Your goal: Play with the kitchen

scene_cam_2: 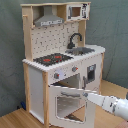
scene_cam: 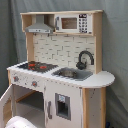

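We see the kitchen point(scene_cam_2: 60, 60) upright, oven door point(scene_cam_2: 67, 102) swung open twd 5 o'clock; gripper point(scene_cam_2: 86, 94) at its top edge, grip can't tell.

First exterior view: you look at the kitchen point(scene_cam: 60, 70) close, from its sink side.
Second exterior view: you stand farther back, stove side.
Shared: the kitchen's front, in both exterior views.
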`<state>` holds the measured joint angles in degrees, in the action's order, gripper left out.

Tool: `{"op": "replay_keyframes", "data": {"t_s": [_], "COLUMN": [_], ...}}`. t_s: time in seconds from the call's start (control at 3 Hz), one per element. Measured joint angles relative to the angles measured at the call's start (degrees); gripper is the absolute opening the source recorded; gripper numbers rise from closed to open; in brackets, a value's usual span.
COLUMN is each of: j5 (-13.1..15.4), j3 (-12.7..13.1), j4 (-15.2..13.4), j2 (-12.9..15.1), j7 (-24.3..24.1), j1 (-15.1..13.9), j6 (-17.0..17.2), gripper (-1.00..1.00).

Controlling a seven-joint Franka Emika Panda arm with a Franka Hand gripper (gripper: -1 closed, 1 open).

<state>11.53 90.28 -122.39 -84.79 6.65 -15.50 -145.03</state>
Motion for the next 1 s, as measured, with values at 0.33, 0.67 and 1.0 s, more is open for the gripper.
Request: {"op": "replay_keyframes", "data": {"t_s": [0.33,0.67,1.0], "j5": [0.0,0.1,0.1], "j3": [0.5,2.0,3.2], "j4": [1.0,1.2,1.2], "j2": [0.0,-0.1,-0.3], "j7": [-5.4,-11.6,-17.4], "j1": [-1.8,-3.1,-3.4], "j6": [-2.2,-3.8,-4.2], "gripper": [1.00,1.00,1.00]}}
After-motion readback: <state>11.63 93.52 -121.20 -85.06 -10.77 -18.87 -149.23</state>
